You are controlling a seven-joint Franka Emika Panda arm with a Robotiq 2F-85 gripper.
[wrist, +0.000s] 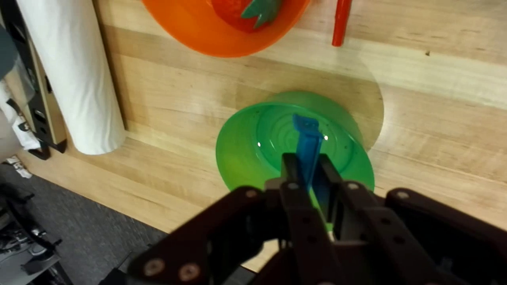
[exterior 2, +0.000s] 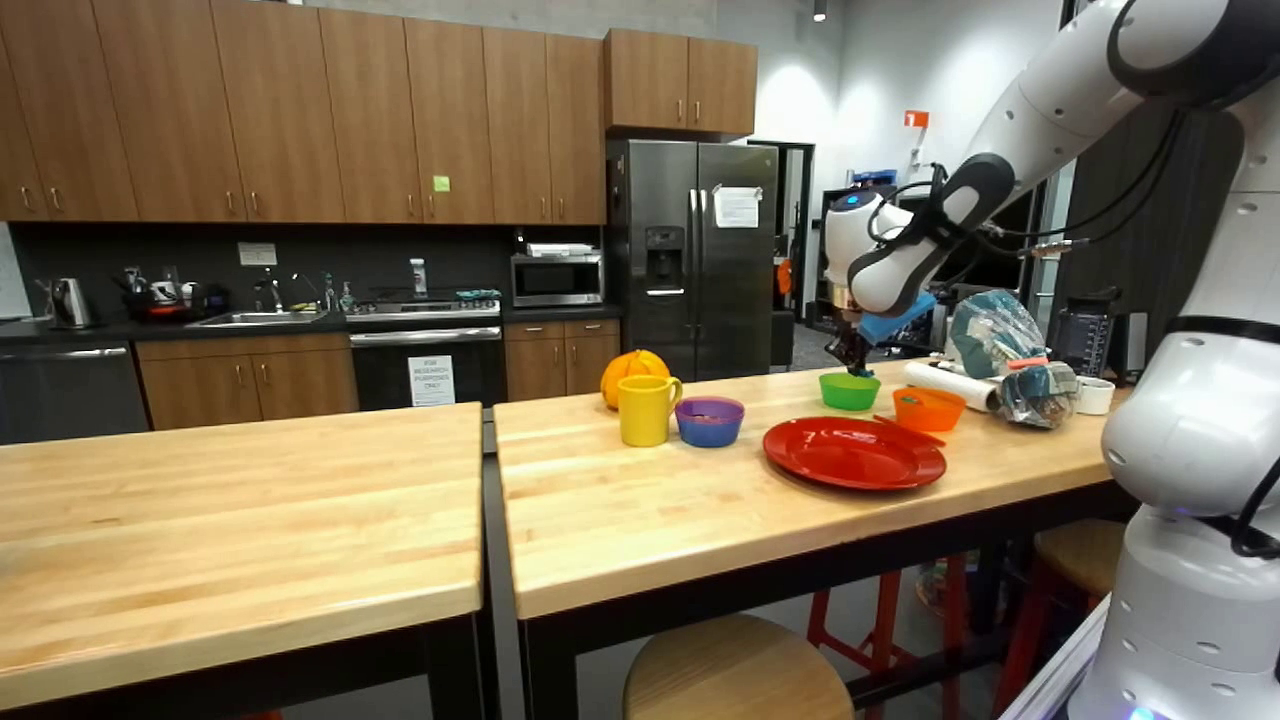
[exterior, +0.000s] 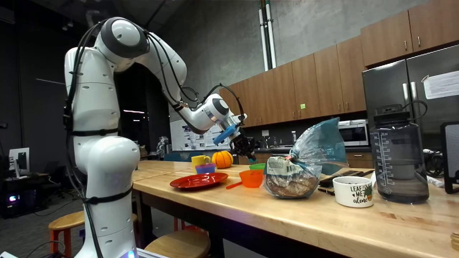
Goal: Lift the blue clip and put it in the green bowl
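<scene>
My gripper (wrist: pixel 308 159) is shut on the blue clip (wrist: pixel 308 138), which sticks out past the fingertips. In the wrist view, the clip's free end overlaps the inside of the green bowl (wrist: pixel 243 146). The gripper points down over the bowl in both exterior views (exterior: pixel 251 157) (exterior 2: pixel 856 366). The green bowl (exterior 2: pixel 848 392) stands upright on the table in an exterior view. It is partly hidden behind the orange cup (exterior: pixel 257 166) in an exterior view. No other item shows inside the bowl. I cannot tell whether the clip touches it.
An orange bowl-like cup (exterior 2: pixel 928 408) holding a red item stands near the green bowl. A red plate (exterior 2: pixel 850 452), purple-blue bowl (exterior 2: pixel 709 425), yellow mug (exterior 2: pixel 645 412) and pumpkin (exterior 2: pixel 632 368) stand nearby. A white roll (wrist: pixel 75 79) and bagged bread (exterior: pixel 292 179) lie on the far side.
</scene>
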